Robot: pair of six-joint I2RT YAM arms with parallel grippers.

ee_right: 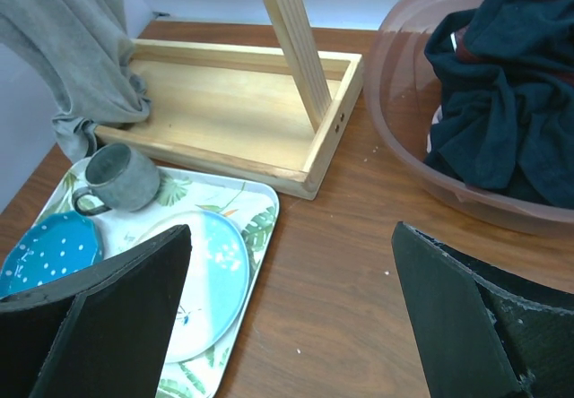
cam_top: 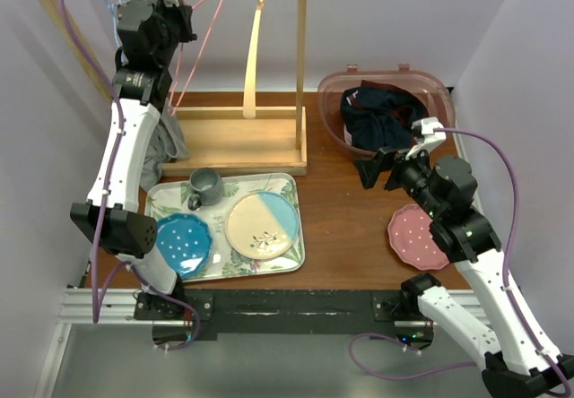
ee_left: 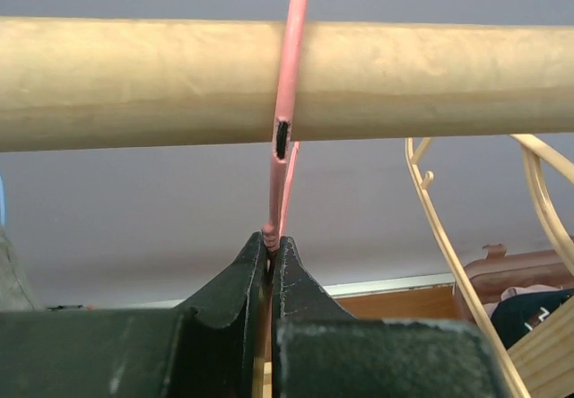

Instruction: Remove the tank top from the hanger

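Tank top, grey, hangs at the left end of the wooden rack, its lower end bunched in the left corner of the rack's base and partly hidden behind the left arm from above. Just below the rod, the left gripper is pinched tight on the neck of the pink hanger, whose hook loops over the rod. The right gripper is spread wide and holds nothing, poised over bare table between the tray of dishes and the tub of dark clothing.
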